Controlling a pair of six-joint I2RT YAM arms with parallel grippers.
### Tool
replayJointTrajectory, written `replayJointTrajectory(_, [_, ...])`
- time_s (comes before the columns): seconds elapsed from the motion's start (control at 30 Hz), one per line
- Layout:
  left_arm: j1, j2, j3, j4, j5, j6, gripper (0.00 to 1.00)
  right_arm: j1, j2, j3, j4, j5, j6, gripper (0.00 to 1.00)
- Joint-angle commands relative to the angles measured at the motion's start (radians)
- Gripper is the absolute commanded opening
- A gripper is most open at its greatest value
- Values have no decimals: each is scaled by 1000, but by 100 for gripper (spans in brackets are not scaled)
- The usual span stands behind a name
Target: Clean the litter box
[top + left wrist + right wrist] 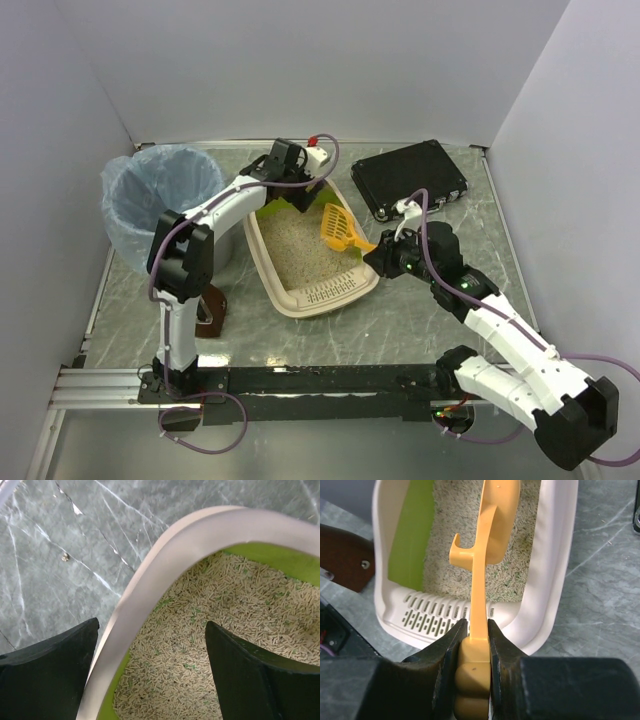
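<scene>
The beige litter box [300,295] lies in the middle of the table, with a lime-green inner wall and pale granules [300,245] inside. My left gripper [290,175] is open at its far end. In the left wrist view the box's rim [150,590] runs between the fingers [50,670], one outside on the table side and one over the granules [240,595]. My right gripper [385,257] is shut on the handle of a yellow scoop [340,228]. The scoop [492,525] reaches over the box's right side, above the slotted grille [427,612].
A round bin lined with a blue bag [160,200] stands at the far left. At the far right lies a black case [415,178]. A brown object [210,312] sits by the left arm's base, left of the box. White walls enclose the table.
</scene>
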Motion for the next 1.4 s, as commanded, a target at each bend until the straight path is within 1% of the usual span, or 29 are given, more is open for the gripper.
replayJointTrajectory(0.0, [1, -22, 11, -35, -12, -55, 84, -10, -37, 21, 30, 1, 36, 0])
replayJointTrajectory(0.03, [0, -48, -15, -3, -18, -69, 79, -11, -37, 20, 34, 1, 37, 0])
replayJointTrajectory(0.1, [-5, -71, -70, -7, -34, -96, 70, -11, -32, 23, 41, -19, 36, 0])
replayJointTrajectory(0.13, [-8, -94, -84, -25, -84, -129, 62, -11, -25, 33, 39, -24, 31, 0])
replayJointTrajectory(0.2, [-16, -122, -138, -30, -116, -170, 47, -13, -17, 44, 15, -22, 20, 0])
replayJointTrajectory(0.23, [-19, -155, -164, -25, -153, -182, 37, -13, -12, 53, 7, -18, 10, 0])
replayJointTrajectory(0.27, [-26, -175, -211, -19, -172, -196, 30, -13, -12, 56, 1, -10, 5, 0])
replayJointTrajectory(0.3, [-29, -194, -234, -21, -193, -231, 27, -14, -12, 58, -10, -1, 2, 0])
replayJointTrajectory(0.37, [-38, -249, -296, -37, -224, -253, 26, -16, -9, 61, -13, -2, -3, 0])
replayJointTrajectory(0.4, [-43, -267, -319, -41, -244, -329, 26, -16, -8, 63, -13, -4, -3, 0])
replayJointTrajectory(0.43, [-46, -305, -339, -47, -261, -356, 22, -17, -6, 64, -13, -10, -3, 0])
replayJointTrajectory(0.5, [-58, -361, -400, -62, -290, -418, 21, -17, -3, 63, -7, -18, -6, 0])
replayJointTrajectory(0.57, [-90, -404, -463, -61, -322, -440, 22, -17, 0, 64, -7, -13, -12, 0])
replayJointTrajectory(0.63, [-118, -454, -489, -88, -350, -481, 21, -19, 4, 76, -27, -2, -21, 0])
replayJointTrajectory(0.7, [-153, -505, -509, -114, -362, -544, 18, -21, 4, 90, -39, 7, -29, 0])
replayJointTrajectory(0.73, [-172, -520, -538, -117, -357, -566, 15, -21, 3, 93, -54, 24, -35, 0])
replayJointTrajectory(0.77, [-181, -536, -557, -119, -367, -616, 13, -21, 1, 98, -64, 33, -39, 0])
replayJointTrajectory(0.83, [-193, -570, -600, -148, -386, -675, 1, -24, 9, 125, -97, 73, -46, 0])
replayJointTrajectory(0.87, [-195, -586, -610, -157, -402, -740, 1, -22, 14, 136, -138, 80, -46, 0])
replayJointTrajectory(0.9, [-195, -594, -621, -165, -432, -765, 1, -22, 23, 162, -165, 88, -40, 0])
replayJointTrajectory(1.0, [-195, -642, -663, -146, -459, -793, 1, -24, 29, 201, -246, 82, -32, 0])
replayJointTrajectory(1.1, [-193, -682, -638, -137, -437, -746, 1, -25, 26, 231, -320, 65, -24, 0])
replayJointTrajectory(1.13, [-193, -685, -593, -152, -414, -738, 1, -25, 27, 240, -341, 53, -26, 0])
replayJointTrajectory(1.17, [-192, -674, -563, -203, -401, -723, 1, -25, 34, 260, -360, 36, -27, 0])
replayJointTrajectory(1.2, [-192, -665, -493, -238, -387, -715, 1, -27, 41, 270, -398, 6, -32, 0])
replayJointTrajectory(1.23, [-190, -650, -456, -279, -371, -713, 1, -27, 46, 277, -409, -14, -36, 0])
replayJointTrajectory(1.27, [-190, -624, -425, -350, -364, -697, 1, -27, 57, 285, -419, -31, -49, 0])
replayJointTrajectory(1.33, [-190, -607, -381, -384, -385, -690, 1, -30, 69, 287, -447, -45, -72, 0])
replayJointTrajectory(1.37, [-190, -599, -377, -386, -426, -687, 1, -33, 84, 290, -459, -41, -73, 0])
